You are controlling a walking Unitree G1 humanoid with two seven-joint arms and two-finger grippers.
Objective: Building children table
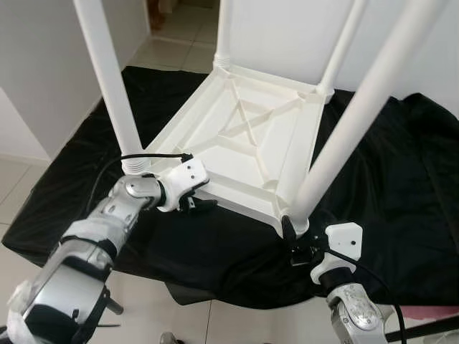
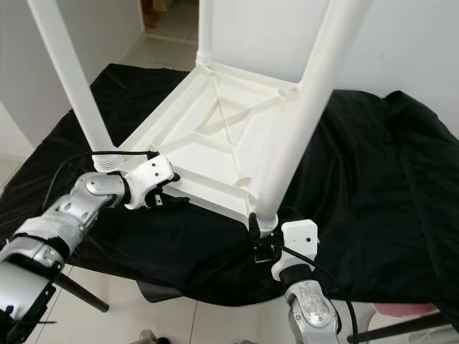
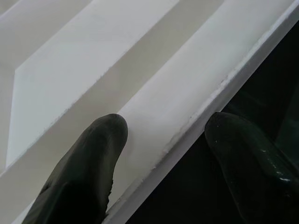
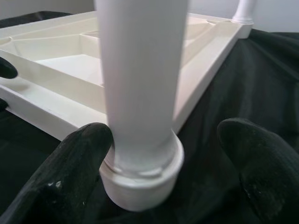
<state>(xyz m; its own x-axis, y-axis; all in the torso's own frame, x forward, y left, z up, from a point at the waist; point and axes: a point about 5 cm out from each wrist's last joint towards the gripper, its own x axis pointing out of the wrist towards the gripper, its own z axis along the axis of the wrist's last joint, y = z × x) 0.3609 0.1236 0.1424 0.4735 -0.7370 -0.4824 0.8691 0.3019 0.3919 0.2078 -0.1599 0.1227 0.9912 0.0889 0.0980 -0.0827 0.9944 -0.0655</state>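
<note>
A white plastic children's table [image 1: 244,136] lies upside down on a black cloth [image 1: 387,186], with its legs pointing up. My left gripper [image 1: 197,204] is at the table's near left edge, beside the near left leg [image 1: 111,86]. In the left wrist view it is open [image 3: 166,123], one finger over the white rim [image 3: 187,93] and the other over the dark cloth. My right gripper [image 1: 290,240] is at the base of the near right leg [image 1: 344,136]. There it stands open [image 4: 168,133], a finger on each side of the leg's collar [image 4: 140,177].
The cloth covers a low platform whose front edge lies just before my arms. Tiled floor [image 1: 179,29] and a doorway lie beyond on the left, a white wall behind. A dark stand leg [image 2: 79,290] slants below my left arm. Something pink [image 1: 430,312] shows at the lower right.
</note>
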